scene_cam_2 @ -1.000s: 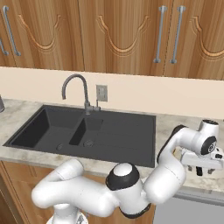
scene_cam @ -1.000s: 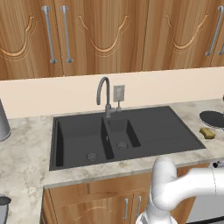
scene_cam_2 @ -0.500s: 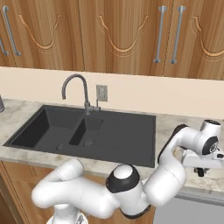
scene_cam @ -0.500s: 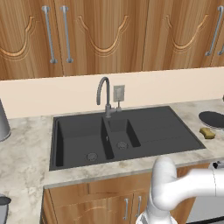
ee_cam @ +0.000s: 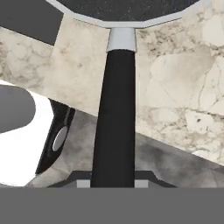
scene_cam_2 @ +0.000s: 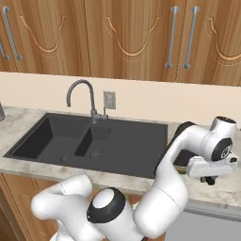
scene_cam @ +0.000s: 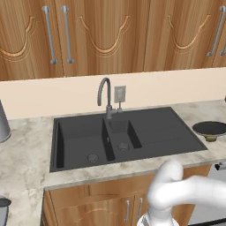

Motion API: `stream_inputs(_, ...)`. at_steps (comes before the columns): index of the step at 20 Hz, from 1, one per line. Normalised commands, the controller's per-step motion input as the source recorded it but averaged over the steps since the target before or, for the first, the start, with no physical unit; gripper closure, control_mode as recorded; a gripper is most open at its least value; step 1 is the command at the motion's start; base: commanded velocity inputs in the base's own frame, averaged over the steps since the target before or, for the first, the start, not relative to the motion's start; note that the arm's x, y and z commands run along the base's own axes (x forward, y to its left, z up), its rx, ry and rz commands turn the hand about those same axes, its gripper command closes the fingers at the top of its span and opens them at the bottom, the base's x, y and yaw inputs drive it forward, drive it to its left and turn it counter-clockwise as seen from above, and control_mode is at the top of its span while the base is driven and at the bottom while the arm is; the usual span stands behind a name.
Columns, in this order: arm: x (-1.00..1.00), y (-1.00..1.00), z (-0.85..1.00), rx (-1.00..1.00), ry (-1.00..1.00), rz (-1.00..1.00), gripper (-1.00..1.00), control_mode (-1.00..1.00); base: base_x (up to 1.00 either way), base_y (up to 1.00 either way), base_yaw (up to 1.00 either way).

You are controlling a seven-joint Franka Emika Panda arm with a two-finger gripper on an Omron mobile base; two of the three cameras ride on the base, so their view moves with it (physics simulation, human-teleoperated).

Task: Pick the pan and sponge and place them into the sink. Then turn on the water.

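Gripper clamped on the pan handle, right of the sink

The black double-basin sink [scene_cam: 128, 137] sits in the marble counter [scene_cam: 26, 150], its faucet [scene_cam: 105, 95] at the back rim. The pan [scene_cam: 211, 128] is held just above the counter right of the sink, the sponge [scene_cam: 211, 138] on the counter partly hidden beneath it. The gripper [ee_cam: 113, 183], low over the counter right of the sink, is closed on the pan's dark handle [ee_cam: 114, 118].
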Motion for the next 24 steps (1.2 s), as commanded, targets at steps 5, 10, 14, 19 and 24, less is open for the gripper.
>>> stream_inputs(5, -0.63, 1.00, 0.76, -0.11, -0.13, 0.22, 1.00, -1.00, 0.00, 0.00, 0.00)
stream_inputs(10, -0.43, 1.00, 0.69, -0.07, -0.22, 0.19, 1.00, -1.00, 0.00, 0.00, 0.00)
stream_inputs(14, -0.14, 1.00, 0.56, -0.03, -0.14, 0.12, 1.00, -1.00, 0.00, 0.00, 0.00)
stream_inputs(19, 0.04, 1.00, 0.27, 0.00, -0.02, 0.17, 1.00, -1.00, 0.00, 0.00, 0.00)
stream_inputs(24, 0.20, 1.00, 0.11, 0.01, 0.01, 0.16, 1.00, -1.00, 0.00, 0.00, 0.00)
